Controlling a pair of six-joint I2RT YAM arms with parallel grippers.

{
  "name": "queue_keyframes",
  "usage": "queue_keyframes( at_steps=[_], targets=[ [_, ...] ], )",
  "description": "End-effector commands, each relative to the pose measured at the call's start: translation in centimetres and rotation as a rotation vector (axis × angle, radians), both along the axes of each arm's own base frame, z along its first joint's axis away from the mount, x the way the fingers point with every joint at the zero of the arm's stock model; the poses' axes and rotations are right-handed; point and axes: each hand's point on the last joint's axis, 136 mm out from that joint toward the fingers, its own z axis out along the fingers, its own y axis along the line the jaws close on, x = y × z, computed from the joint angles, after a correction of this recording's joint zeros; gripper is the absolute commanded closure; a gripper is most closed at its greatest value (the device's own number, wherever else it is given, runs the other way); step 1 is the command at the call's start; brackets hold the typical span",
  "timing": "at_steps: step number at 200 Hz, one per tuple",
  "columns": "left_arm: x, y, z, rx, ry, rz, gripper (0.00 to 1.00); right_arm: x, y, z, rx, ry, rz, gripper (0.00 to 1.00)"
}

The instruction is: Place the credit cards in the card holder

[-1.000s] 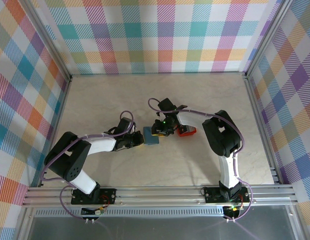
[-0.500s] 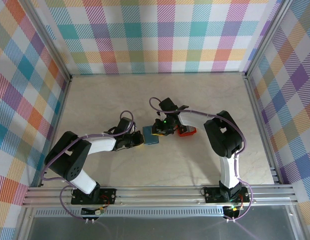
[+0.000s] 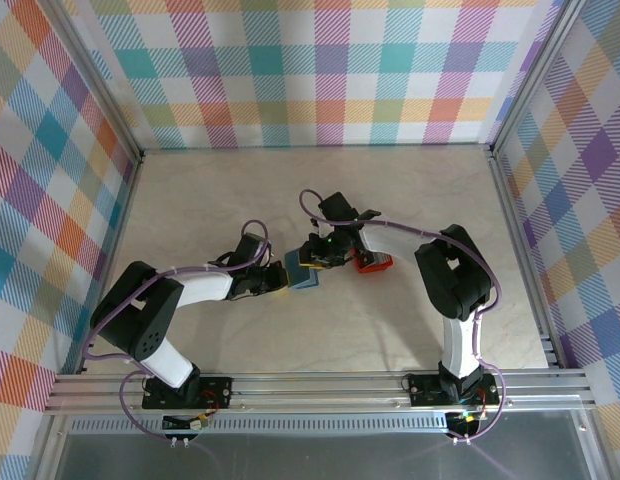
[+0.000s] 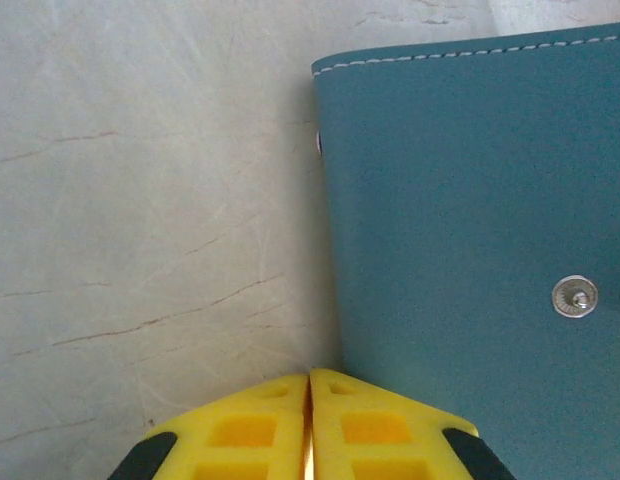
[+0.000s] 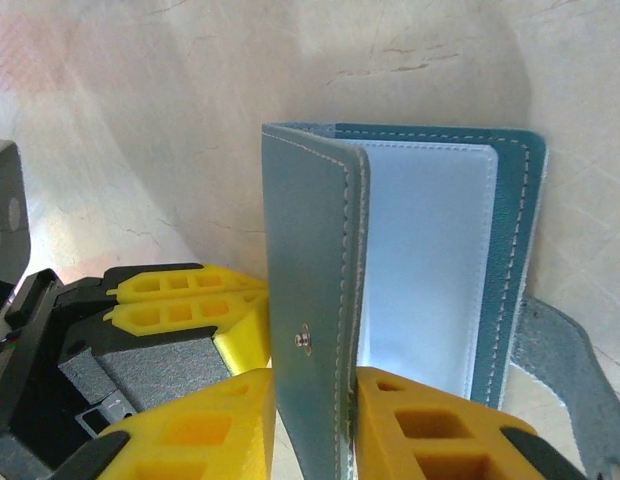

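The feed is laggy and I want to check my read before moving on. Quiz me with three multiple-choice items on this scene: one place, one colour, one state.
1. Seen from above, where does the red tray lie relative to the card holder?
A) to its left
B) to its right
C) under it

2. What colour is the card holder's inner pocket?
A) black
B) red
C) pale, whitish

3. What state is the card holder in?
A) snapped shut
B) open, its cover pinched by the right gripper
C) inside the tray

Answers:
1 B, the top view shows the tray on the holder's right.
2 C, the right wrist view shows the pale sleeve.
3 B, the jaws clamp the lifted cover.
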Motion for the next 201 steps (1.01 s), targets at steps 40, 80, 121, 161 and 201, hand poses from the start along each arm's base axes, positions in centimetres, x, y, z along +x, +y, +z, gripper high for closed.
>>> queue_keyframes(
  at_steps=[40, 80, 121, 161, 201],
  targets=[
    [1.3, -0.8, -0.1, -0.003, -0.037, -0.023, 0.9, -0.1, -0.1, 1.0, -0.067, -0.039, 0.009, 0.69],
    [1.3, -0.9, -0.1, -0.007, -0.035, -0.023, 0.9, -0.2, -0.2, 1.1, -0.095, -0.056, 0.021, 0.68],
    [1.4, -1.0, -0.2, -0.008, -0.032, -0.025, 0.9, -0.3, 0.0, 1.3, -0.084, -0.058, 0.025, 0.69],
    [1.4, -1.0, 0.2, 0.0, -0.032, -0.035, 0.9, -0.4, 0.7, 1.8, -0.04, -0.051, 0.031, 0.69],
    [1.4, 0.1, 1.8, 0.011, -0.05, -0.016, 0.84, -0.4, 1.3, 2.1, -0.006, -0.033, 0.025, 0.69]
  ],
)
